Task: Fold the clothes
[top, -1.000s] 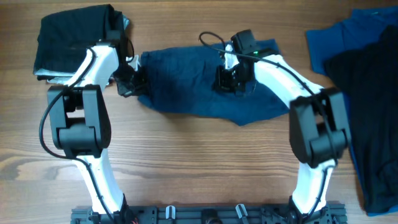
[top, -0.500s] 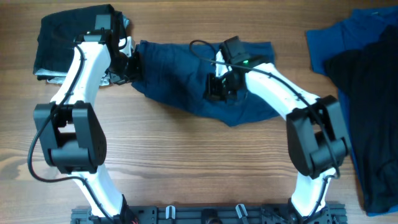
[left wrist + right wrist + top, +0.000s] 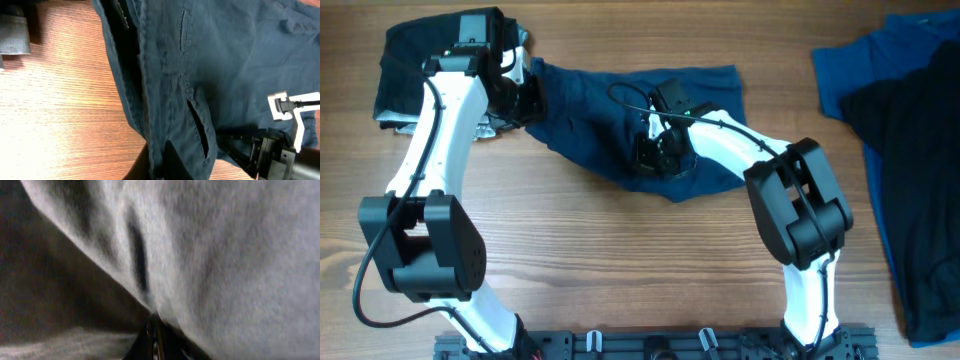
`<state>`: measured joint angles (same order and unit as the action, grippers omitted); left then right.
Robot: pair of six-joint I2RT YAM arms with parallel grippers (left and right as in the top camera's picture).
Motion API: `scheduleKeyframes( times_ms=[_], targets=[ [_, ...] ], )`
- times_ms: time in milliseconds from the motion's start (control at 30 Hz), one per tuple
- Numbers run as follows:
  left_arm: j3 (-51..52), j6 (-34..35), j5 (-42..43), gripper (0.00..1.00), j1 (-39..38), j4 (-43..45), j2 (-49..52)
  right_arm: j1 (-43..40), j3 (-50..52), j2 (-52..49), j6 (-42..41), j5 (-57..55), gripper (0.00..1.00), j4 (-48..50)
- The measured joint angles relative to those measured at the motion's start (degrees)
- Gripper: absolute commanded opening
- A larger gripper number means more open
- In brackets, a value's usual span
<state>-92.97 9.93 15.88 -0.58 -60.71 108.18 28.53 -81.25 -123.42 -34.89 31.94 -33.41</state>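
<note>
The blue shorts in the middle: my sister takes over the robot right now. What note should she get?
Grippers: the left gripper is shut on the navy shorts at their left end, beside the folded dark pile. The right gripper is shut on the same shorts near their lower middle edge.
Things: the shorts lie crumpled across the top centre of the table.
Done: the dark pile at top left looks folded.
Left: fold the shorts, then the blue garment and the black garment heaped at the right.
</note>
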Motion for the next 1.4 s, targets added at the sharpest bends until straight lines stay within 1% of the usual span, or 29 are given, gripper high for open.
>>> scheduleKeyframes(
  times_ms=[133, 200, 300, 400, 433, 567, 667, 733, 833, 967, 1067, 1200, 1267, 1400],
  targets=[
    [0.0, 0.0, -0.2, 0.04, 0.0, 0.0, 0.0, -0.96, -0.22, 5.25, 0.96, -2.16, 0.04, 1.95],
    [0.0, 0.0, -0.2, 0.04, 0.0, 0.0, 0.0, -2.34, -1.46, 10.47, 1.77, -3.3, 0.04, 6.03],
    [0.0, 0.0, -0.2, 0.04, 0.0, -0.02, 0.0, -2.97, -2.95, 12.61, 2.03, -4.15, 0.04, 10.27],
    [0.0, 0.0, -0.2, 0.04, 0.0, -0.04, 0.0, -2.03, -3.02, 11.06, 2.21, -6.56, 0.04, 13.99],
    [0.0, 0.0, -0.22, 0.05, 0.0, 0.0, 0.0, -1.31, -3.02, 9.4, 2.21, -7.82, 0.04, 15.85],
    [0.0, -0.02, -0.2, 0.04, 0.0, -0.02, 0.0, 0.83, -3.02, 2.56, 2.19, -11.58, 0.04, 18.27],
    [0.0, -0.02, -0.2, 0.04, 0.0, -0.02, 0.0, 1.92, -2.99, -2.82, 1.9, -12.87, 0.04, 20.15],
    [0.0, -0.02, -0.2, 0.04, 0.0, -0.02, -0.04, 2.21, -3.02, -4.63, 1.66, -12.59, 0.04, 22.69],
    [0.0, -0.13, -0.22, 0.04, 0.0, -0.07, -0.35, 2.21, -3.02, -4.85, 1.73, -11.41, 0.04, 23.39],
    [0.0, -1.01, -0.22, 0.04, -0.02, -0.61, -2.08, 0.81, -3.26, -3.61, 2.86, -9.31, 0.04, 21.62],
    [0.0, -1.33, -0.61, 0.04, 0.0, -0.61, -3.43, -2.67, -3.58, 1.73, 4.42, -9.42, 0.04, 22.23],
    [0.0, -1.99, -1.09, 0.05, -0.7, -0.61, -3.5, -6.54, -6.54, 7.52, 5.29, -10.64, 0.04, 27.15],
    [0.0, -2.23, -1.53, 0.05, -1.75, -0.59, -3.5, -6.19, -6.69, 7.3, 5.46, -10.93, 0.04, 29.18],
    [0.0, -2.4, -4.07, 0.06, -3.82, -0.59, -3.5, -3.85, -6.69, 2.97, 5.49, -11.65, 0.04, 32.48]
  ],
)
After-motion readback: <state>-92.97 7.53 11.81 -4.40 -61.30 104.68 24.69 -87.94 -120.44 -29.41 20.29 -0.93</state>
